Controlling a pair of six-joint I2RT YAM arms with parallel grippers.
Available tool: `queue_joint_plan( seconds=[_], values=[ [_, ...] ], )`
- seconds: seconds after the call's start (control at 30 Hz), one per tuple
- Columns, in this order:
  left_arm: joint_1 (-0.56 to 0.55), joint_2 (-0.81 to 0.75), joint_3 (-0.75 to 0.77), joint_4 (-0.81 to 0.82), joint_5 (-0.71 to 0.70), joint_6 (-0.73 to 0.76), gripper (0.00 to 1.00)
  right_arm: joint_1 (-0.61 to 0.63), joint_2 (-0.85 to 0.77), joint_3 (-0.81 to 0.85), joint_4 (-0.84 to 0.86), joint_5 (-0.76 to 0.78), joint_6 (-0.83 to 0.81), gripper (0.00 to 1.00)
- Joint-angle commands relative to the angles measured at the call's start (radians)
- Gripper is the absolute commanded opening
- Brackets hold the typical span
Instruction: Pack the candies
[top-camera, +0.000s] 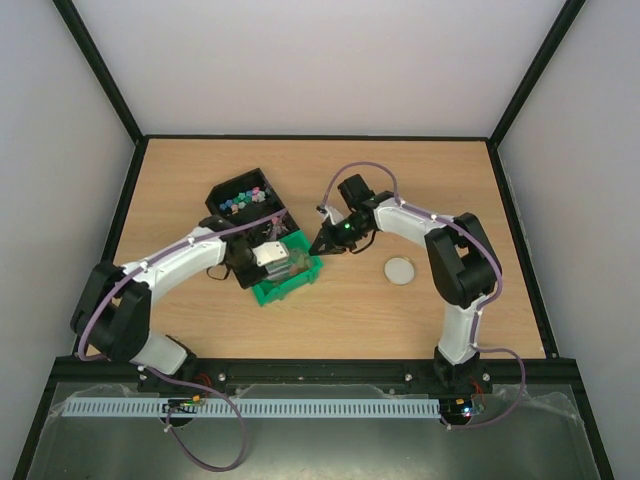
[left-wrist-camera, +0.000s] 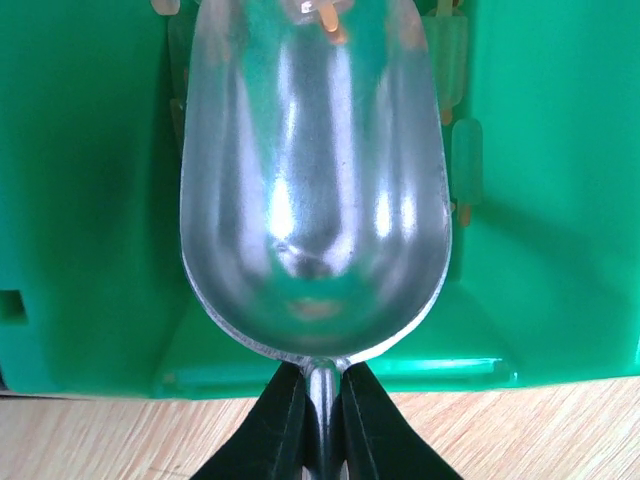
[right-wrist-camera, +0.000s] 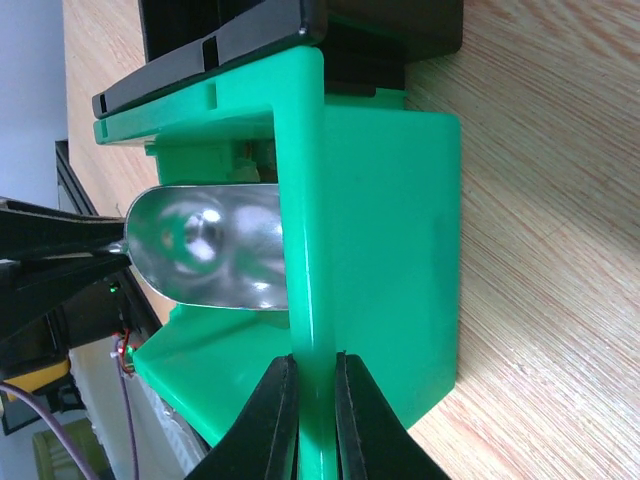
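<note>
From above, the left tool (top-camera: 268, 256) is holding a scoop (top-camera: 292, 262) inside the green bin (top-camera: 272, 293), and the right tool (top-camera: 322, 243) is gripping its wall. Colourful candies (top-camera: 243, 197) are lying in the black bin (top-camera: 214, 192) beyond both tools.

Left wrist: the tool is clamping the scoop's handle, with pale candies ahead of the tip.

Right wrist: the tool is pinching the rim.

A hard push may be risking a tipped bin and spilled candies.
</note>
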Motion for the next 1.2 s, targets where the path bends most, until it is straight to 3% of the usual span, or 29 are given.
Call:
queue_joint_plan(
  seconds=[0.0,0.13,0.3,0.53,0.9,1.17],
  values=[
    [-0.007,0.038,-0.066,0.275,0.334,0.005,0.02,0.052,0.013,-0.028,0.021,-0.028,0.026,0.01],
    [0.051,0.022,-0.058,0.269,0.414,0.021,0.02,0.052,0.010,-0.029,0.021,-0.026,0.026,0.01],
    [0.063,0.007,-0.060,0.247,0.401,0.023,0.02,0.056,-0.001,-0.035,0.030,-0.026,0.031,0.01],
    [0.066,-0.015,-0.145,0.384,0.441,-0.022,0.02,0.061,0.007,-0.036,0.029,-0.026,0.028,0.01],
    [0.200,-0.211,-0.324,0.495,0.594,0.038,0.02,0.061,0.006,-0.041,0.037,-0.014,0.031,0.01],
    [0.268,-0.207,-0.338,0.416,0.617,0.137,0.02,0.061,-0.012,-0.044,0.039,0.002,0.022,0.01]
  ],
)
